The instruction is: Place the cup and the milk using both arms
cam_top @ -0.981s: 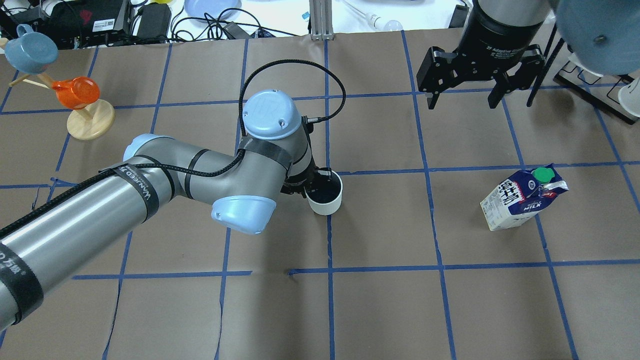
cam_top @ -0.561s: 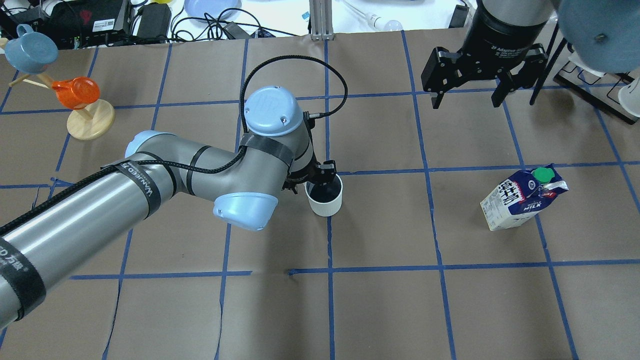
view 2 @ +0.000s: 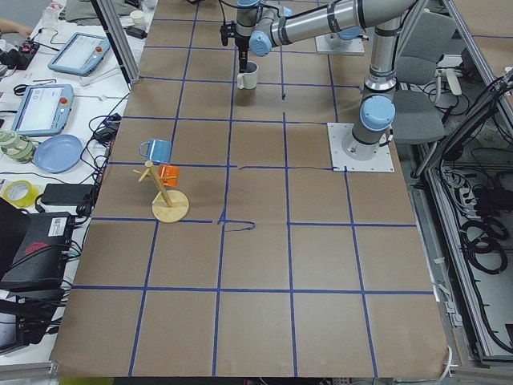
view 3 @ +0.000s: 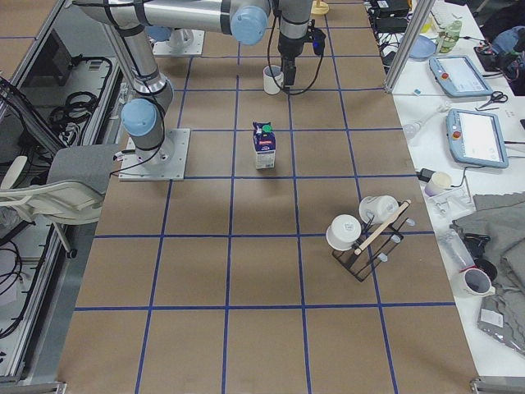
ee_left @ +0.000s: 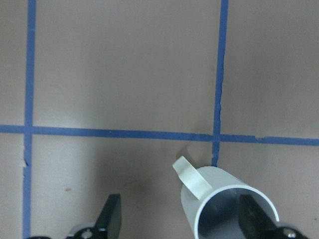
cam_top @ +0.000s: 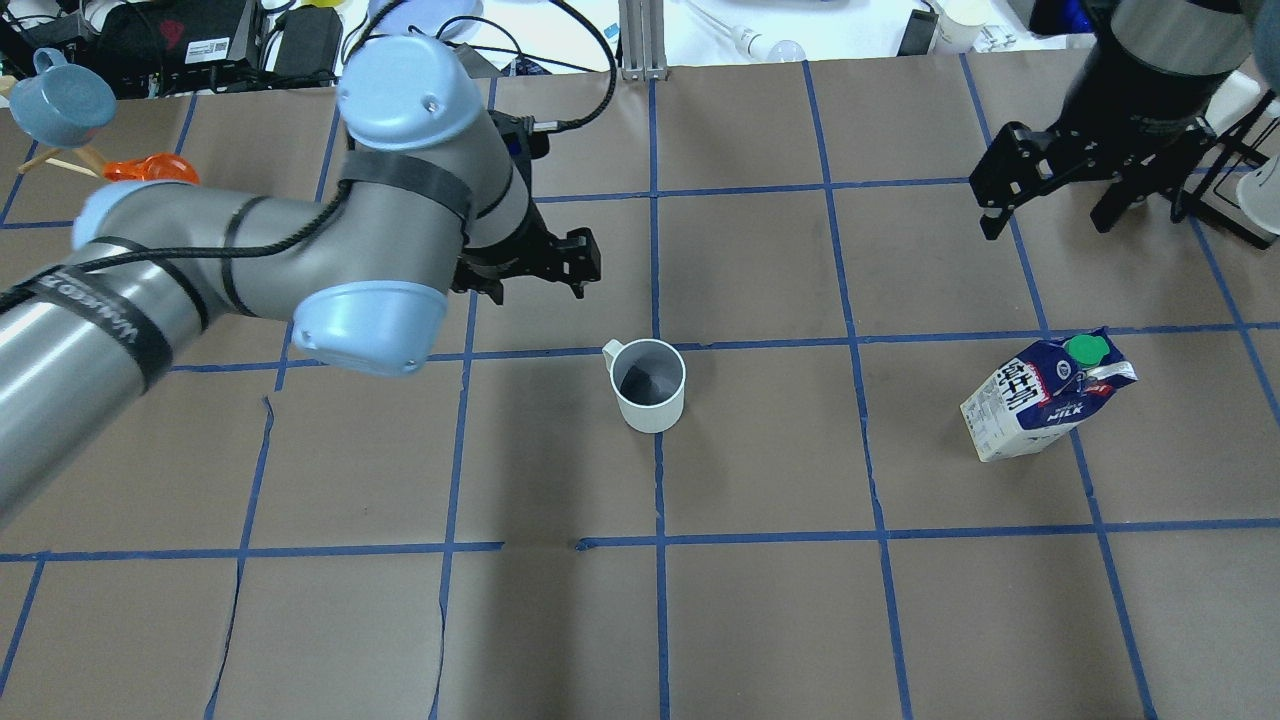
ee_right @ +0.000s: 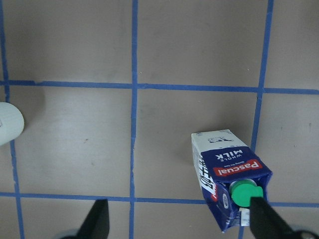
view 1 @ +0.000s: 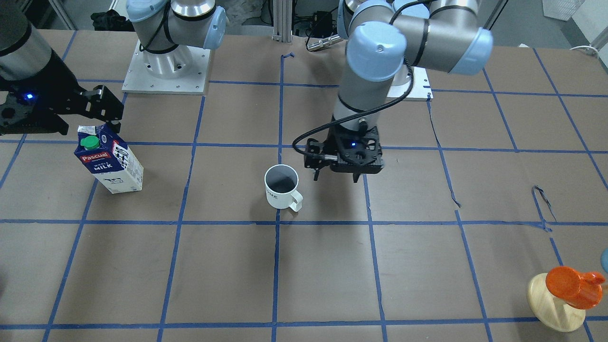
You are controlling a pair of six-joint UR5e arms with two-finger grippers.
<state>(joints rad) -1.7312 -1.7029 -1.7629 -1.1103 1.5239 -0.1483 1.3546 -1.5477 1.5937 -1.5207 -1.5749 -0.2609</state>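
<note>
The cup (ee_left: 219,199) is cropped by the lower edge beneath the left gripper (ee_left: 180,214), of which only fingertips (ee_left: 112,219) are seen. Its lettering (view 1: 272,194) is out of sight there. Well apart from the right gripper (ee_right: 179,219), only its edge is shown.

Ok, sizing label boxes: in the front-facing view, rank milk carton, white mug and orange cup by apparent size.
1. milk carton.
2-3. white mug and orange cup look about alike; the orange one is nearer the camera, so unranked.
</note>
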